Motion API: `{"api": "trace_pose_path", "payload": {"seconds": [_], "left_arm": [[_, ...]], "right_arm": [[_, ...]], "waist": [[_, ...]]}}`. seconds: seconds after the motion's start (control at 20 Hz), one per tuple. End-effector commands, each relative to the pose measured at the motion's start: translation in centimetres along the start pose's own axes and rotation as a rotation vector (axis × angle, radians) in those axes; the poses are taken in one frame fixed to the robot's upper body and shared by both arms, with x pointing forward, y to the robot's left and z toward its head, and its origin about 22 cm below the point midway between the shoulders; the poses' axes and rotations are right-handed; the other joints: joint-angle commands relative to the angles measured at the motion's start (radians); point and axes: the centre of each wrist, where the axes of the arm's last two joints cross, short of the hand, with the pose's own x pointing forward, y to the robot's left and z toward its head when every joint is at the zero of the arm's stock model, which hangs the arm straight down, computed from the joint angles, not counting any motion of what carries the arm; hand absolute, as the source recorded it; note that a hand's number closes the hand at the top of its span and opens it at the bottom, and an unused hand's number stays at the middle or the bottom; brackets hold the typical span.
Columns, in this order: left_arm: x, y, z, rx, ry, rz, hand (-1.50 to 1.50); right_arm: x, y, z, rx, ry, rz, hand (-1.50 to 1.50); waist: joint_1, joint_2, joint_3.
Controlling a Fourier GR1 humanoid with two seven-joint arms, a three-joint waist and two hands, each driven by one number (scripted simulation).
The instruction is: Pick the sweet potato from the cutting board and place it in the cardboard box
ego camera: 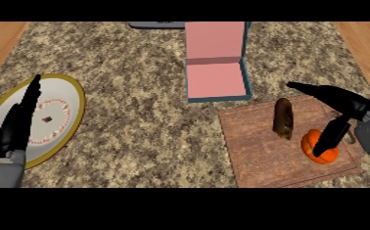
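Note:
A brown, elongated sweet potato (283,118) lies lengthwise on the wooden cutting board (260,148) at the lower right. An orange round object (320,151) sits on the board just right of it. My right hand (339,104) hovers over the board's right part, open, with fingers spread; one finger points left above the sweet potato's top end and the thumb reaches down over the orange object. It touches neither that I can tell. The box (215,75), pink inside with a teal rim and raised lid, stands open beyond the board. My left hand (16,124) rests open at the left edge.
A white plate (61,119) with a yellow rim and a small brown morsel lies at the left under my left hand. A grey object (155,25) shows at the counter's far edge. Wooden floor borders the speckled counter at both upper corners.

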Motion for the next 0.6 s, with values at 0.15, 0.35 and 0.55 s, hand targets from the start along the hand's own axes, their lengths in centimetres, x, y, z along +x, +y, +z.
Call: {"api": "trace_pose_path", "payload": {"seconds": [0.15, 0.35, 0.55], "left_arm": [[0.4, -1.0, -0.7, -0.001, 0.008, 0.022, 0.00], [-1.1, 0.2, 1.6, 0.010, -0.011, 0.008, 0.00], [0.2, 0.2, -1.3, 0.001, 0.004, 0.001, 0.00]], "right_arm": [[2.3, -0.6, -0.2, 0.023, -0.071, -0.027, -1.50], [2.9, -0.9, 0.7, 0.009, -0.112, -0.041, -1.50], [4.2, -0.3, 1.8, 0.016, -0.129, -0.030, -1.50]], "waist": [[-0.003, 0.001, 0.002], [0.001, 0.000, 0.002], [-0.007, 0.000, 0.002]]}}
